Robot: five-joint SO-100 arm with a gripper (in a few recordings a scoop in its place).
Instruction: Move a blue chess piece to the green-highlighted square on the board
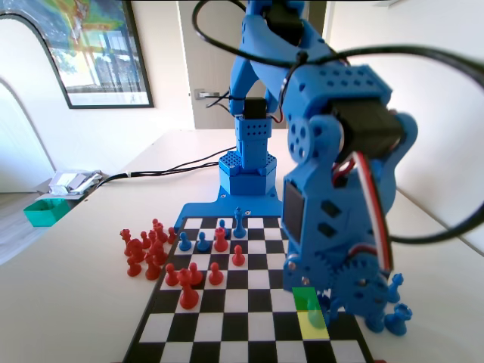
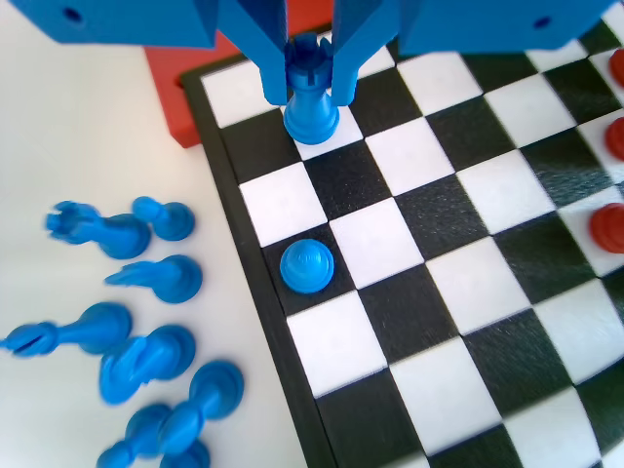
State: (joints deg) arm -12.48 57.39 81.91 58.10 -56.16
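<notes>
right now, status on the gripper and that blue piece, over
Gripper shut on crenellated blue plastic rook, its base on a white square one in from the edge. Round-headed blue pawn stands free nearby. Green-highlighted square partly behind the arm.

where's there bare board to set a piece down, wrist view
Free: the squares right of the blue pawn, running down toward the picture's bottom edge. Crowded: the table left of the board, full of blue pieces, and the square under the gripper.
</notes>
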